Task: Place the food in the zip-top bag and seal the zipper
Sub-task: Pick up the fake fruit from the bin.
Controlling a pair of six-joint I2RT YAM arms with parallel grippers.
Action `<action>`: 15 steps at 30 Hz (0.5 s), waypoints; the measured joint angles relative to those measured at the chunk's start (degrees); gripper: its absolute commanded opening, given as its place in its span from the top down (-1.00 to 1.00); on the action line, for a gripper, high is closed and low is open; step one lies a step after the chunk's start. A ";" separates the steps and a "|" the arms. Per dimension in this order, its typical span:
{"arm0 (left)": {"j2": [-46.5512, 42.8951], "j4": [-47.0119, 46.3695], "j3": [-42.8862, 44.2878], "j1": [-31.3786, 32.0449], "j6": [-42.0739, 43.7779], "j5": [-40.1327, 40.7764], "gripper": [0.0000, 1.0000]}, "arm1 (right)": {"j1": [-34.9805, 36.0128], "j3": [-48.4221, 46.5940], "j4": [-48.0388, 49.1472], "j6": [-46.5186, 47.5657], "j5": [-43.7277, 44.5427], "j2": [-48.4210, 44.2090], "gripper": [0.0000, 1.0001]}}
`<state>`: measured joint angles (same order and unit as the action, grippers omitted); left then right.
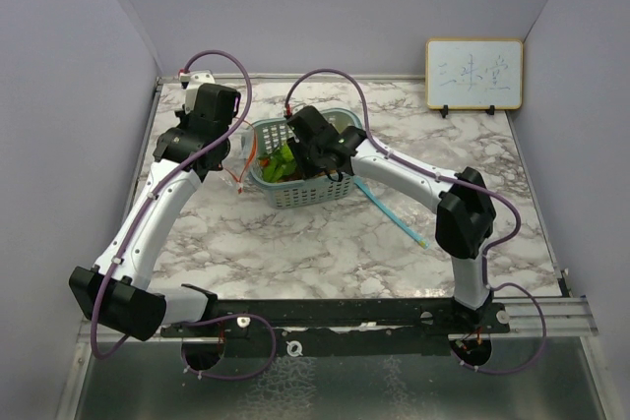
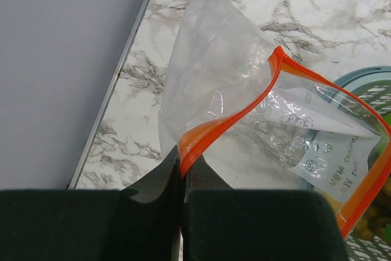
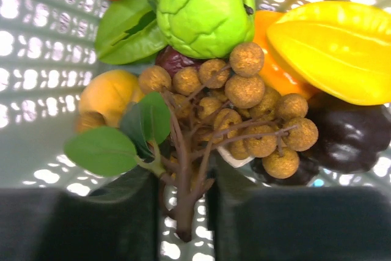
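A clear zip-top bag point(image 2: 214, 71) with an orange zipper strip point(image 2: 244, 108) hangs beside the basket, mouth gaping. My left gripper point(image 2: 182, 163) is shut on the zipper's end; from above it sits at the basket's left point(image 1: 228, 159). My right gripper point(image 3: 182, 175) reaches down into the teal mesh basket point(image 1: 305, 194). Its fingers stand either side of the stem of a brown grape bunch point(image 3: 244, 90), with small gaps showing on both sides. Around the bunch lie a green fruit point(image 3: 204, 7), a yellow fruit point(image 3: 336, 47), a dark purple plum point(image 3: 354, 139) and an orange-yellow fruit point(image 3: 107, 93).
A small whiteboard point(image 1: 473, 74) stands at the back right. A thin blue stick point(image 1: 394, 211) lies on the marble to the right of the basket. Grey walls close in the table on the left, back and right.
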<state>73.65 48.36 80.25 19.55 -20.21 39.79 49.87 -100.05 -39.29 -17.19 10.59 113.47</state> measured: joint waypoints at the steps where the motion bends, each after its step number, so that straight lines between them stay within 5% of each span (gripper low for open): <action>1: 0.00 -0.04 0.00 0.00 0.00 -0.15 1.00 | 0.00 0.17 0.00 -0.22 0.50 0.00 0.78; 4: 0.00 -0.63 0.00 -0.04 -0.07 -1.57 1.00 | -0.42 0.74 -0.07 -0.07 2.40 -0.02 0.95; 15: -1.18 -6.82 -3.21 -0.11 -5.60 -14.43 1.00 | -8.28 8.02 1.55 3.85 0.96 -9.20 0.95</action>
<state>72.47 41.54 77.03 19.44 -25.80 25.36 41.58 -92.03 -37.74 -13.34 11.55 104.27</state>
